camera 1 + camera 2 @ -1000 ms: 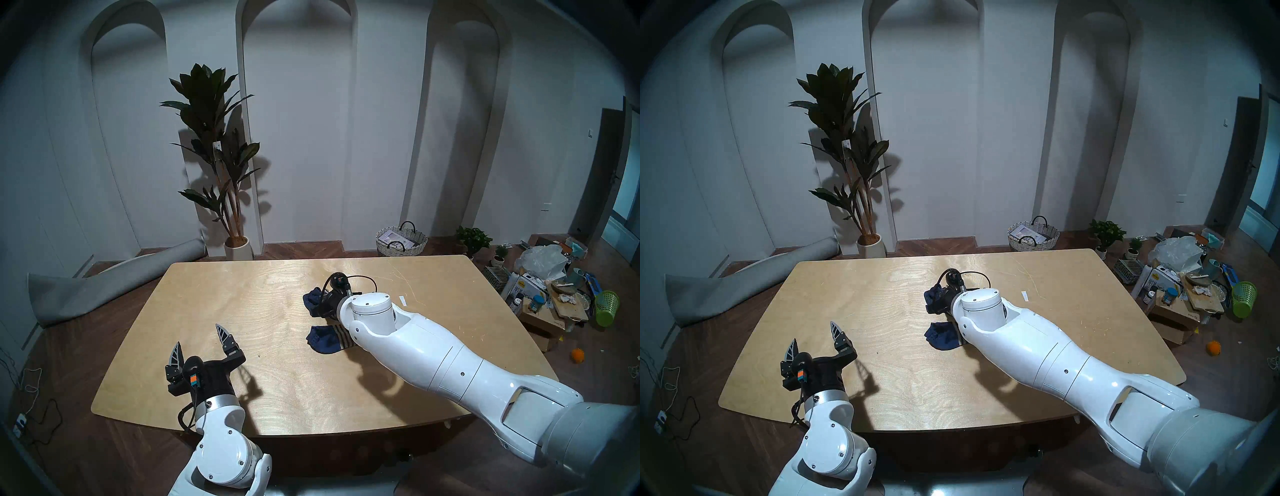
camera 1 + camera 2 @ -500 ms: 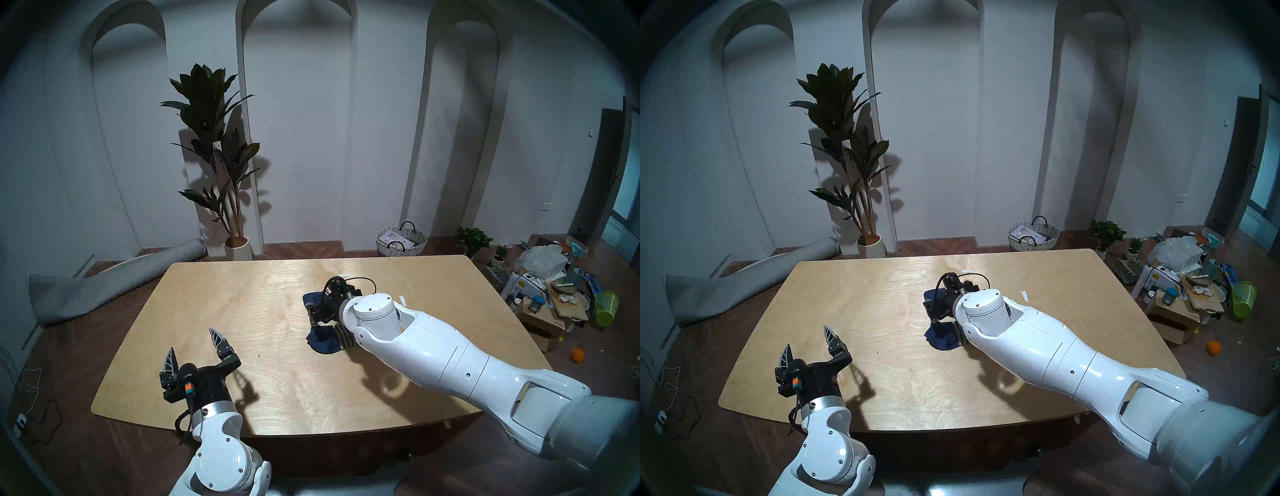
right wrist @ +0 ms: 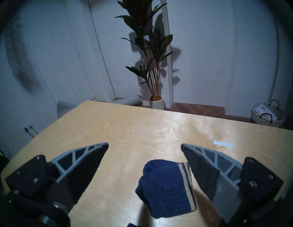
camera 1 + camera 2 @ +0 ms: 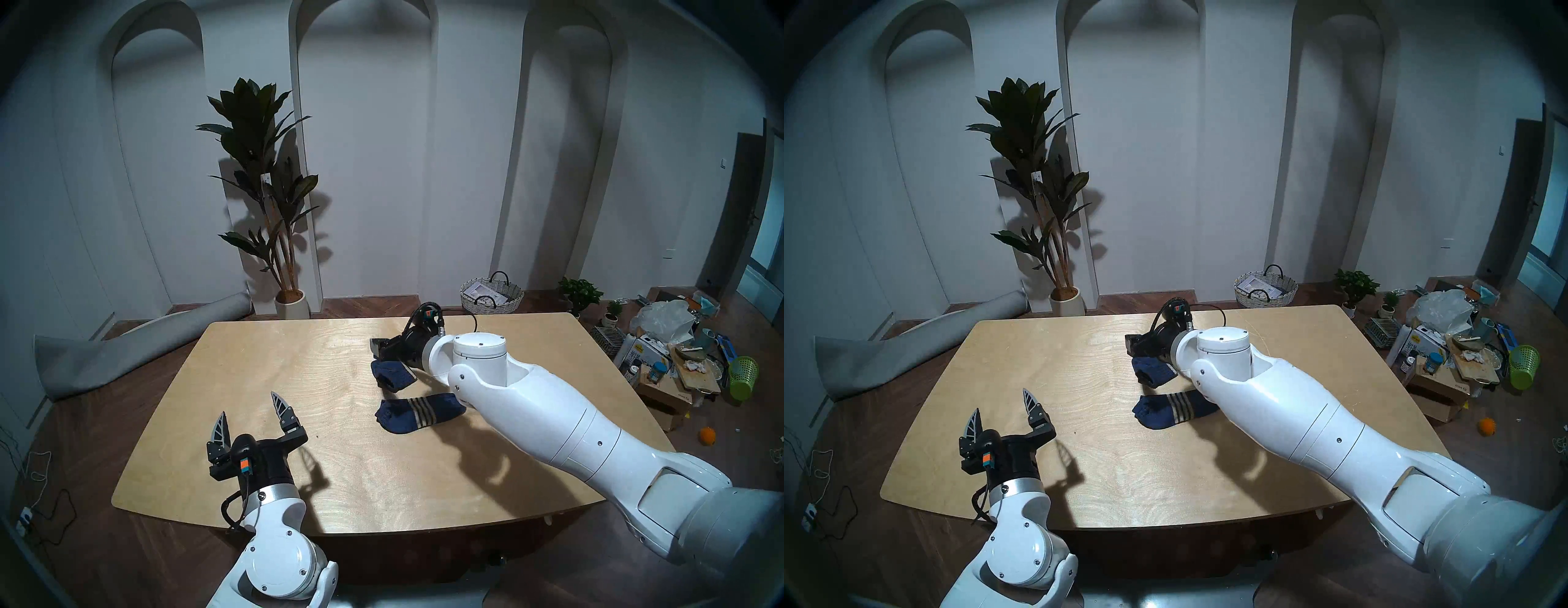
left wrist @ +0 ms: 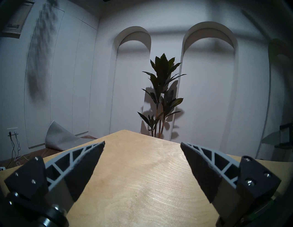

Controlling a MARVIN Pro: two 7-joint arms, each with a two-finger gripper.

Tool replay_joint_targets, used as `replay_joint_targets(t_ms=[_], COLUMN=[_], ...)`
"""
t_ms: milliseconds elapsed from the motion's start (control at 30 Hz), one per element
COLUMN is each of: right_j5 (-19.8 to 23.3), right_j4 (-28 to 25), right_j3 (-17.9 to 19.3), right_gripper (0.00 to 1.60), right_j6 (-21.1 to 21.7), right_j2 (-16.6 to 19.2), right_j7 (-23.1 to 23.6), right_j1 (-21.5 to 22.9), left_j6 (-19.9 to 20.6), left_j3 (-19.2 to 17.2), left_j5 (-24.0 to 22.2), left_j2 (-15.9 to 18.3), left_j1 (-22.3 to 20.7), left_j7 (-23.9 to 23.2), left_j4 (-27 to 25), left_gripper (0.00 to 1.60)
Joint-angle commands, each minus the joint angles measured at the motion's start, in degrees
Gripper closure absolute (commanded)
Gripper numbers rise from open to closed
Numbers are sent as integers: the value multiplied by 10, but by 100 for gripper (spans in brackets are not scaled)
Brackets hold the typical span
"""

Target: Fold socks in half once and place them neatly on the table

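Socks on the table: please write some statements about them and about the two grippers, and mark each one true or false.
1. The folded sock lies on the table, farther from the robot than the flat sock. True.
2. The right gripper is shut on the folded sock. False: its jaws stand open, and the sock lies free on the wood below them.
3. The left gripper is open and holds nothing. True.
4. Both socks are folded in half. False: the nearer one lies full length, its beige stripes showing.
5. The socks are stacked. False: they lie apart.

Two socks [image 4: 418,409] on table [image 4: 339,467]
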Motion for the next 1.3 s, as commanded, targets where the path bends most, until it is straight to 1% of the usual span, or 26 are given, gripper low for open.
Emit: replay_joint_targets(t_ms=[0, 33, 100, 300, 433, 600, 700, 733, 800, 900, 933, 967, 1000, 1067, 1100, 1133, 1267], right_j5=[60, 77, 86, 143, 179, 218, 234, 242, 253, 267, 270, 274, 275, 282, 286, 283, 296], right_j4=[-8, -6, -7, -8, -7, 3, 9, 15, 21, 25, 28, 25, 32, 26, 25, 25, 15], right_j3=[55, 66, 70, 105, 136, 187, 222, 240, 260, 297, 304, 320, 312, 345, 348, 356, 367], right_gripper=[0, 0, 0, 0, 0, 0, 0, 0, 0, 0, 0, 0, 0, 0, 0, 0, 0], right_j6=[10, 13, 16, 26, 24, 18, 9, 4, -1, -5, -7, -6, -9, 0, 2, 7, 37], right_j2=[18, 23, 26, 43, 66, 105, 133, 140, 153, 178, 182, 194, 185, 208, 217, 214, 243], right_j7=[7, 9, 11, 21, 25, 25, 25, 24, 26, 29, 29, 32, 32, 42, 46, 53, 90], right_j1=[-5, -12, -16, -48, -71, -95, -103, -104, -105, -113, -114, -120, -114, -133, -137, -142, -166], left_j6=[5, 10, 12, 28, 39, 53, 62, 68, 75, 87, 93, 97, 101, 113, 119, 123, 151], left_j3=[8, 10, 11, 22, 29, 39, 45, 48, 52, 56, 57, 57, 56, 56, 56, 53, 44], left_j5=[9, 12, 13, 24, 34, 45, 49, 52, 55, 59, 60, 61, 65, 69, 71, 71, 66], left_j2=[4, 6, 7, 14, 19, 24, 26, 26, 27, 28, 29, 30, 30, 33, 35, 33, 27], left_j1=[-17, -20, -22, -38, -56, -78, -93, -102, -112, -130, -139, -145, -144, -164, -172, -168, -195], left_j7=[-9, -12, -13, -25, -35, -49, -57, -62, -67, -77, -82, -85, -90, -98, -102, -110, -134], left_j4=[-3, -1, 1, 9, 14, 19, 21, 24, 27, 34, 38, 40, 40, 50, 54, 52, 68], left_gripper=[0, 0, 0, 0, 0, 0, 0, 0, 0, 0, 0, 0, 0, 0, 0, 0, 0])
